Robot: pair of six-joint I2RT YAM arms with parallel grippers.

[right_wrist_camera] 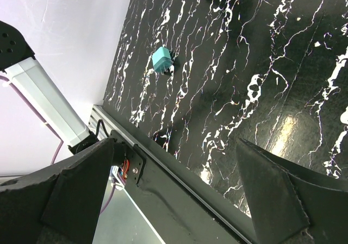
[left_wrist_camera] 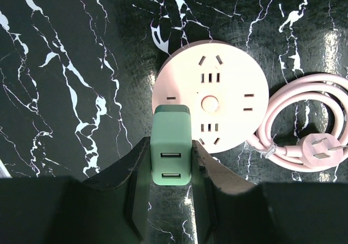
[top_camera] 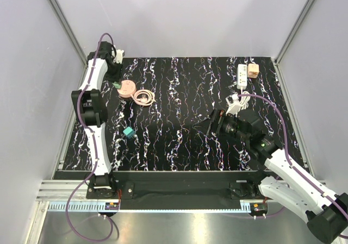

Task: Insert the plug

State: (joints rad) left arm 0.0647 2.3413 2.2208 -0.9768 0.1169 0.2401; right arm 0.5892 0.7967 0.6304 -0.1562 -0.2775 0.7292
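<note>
The small peach-tan blocky plug (top_camera: 253,70) lies at the table's far right, just beside the white power strip (top_camera: 242,76). It looks light, rigid and smooth, best pinched across its flat sides. The right gripper (right_wrist_camera: 174,189) hangs near with its jaws wide and empty. The left gripper (left_wrist_camera: 171,146) clamps a mint-green USB charger (left_wrist_camera: 171,135) at the round pink socket disc (left_wrist_camera: 212,100), well apart from the plug.

The table top (left_wrist_camera: 65,64) shone glossy; the green charger (left_wrist_camera: 171,146) and round socket disc (left_wrist_camera: 234,86) were smooth matt plastic.

Rear overhead view spans the table (top_camera: 179,92); wrist views face it
</note>
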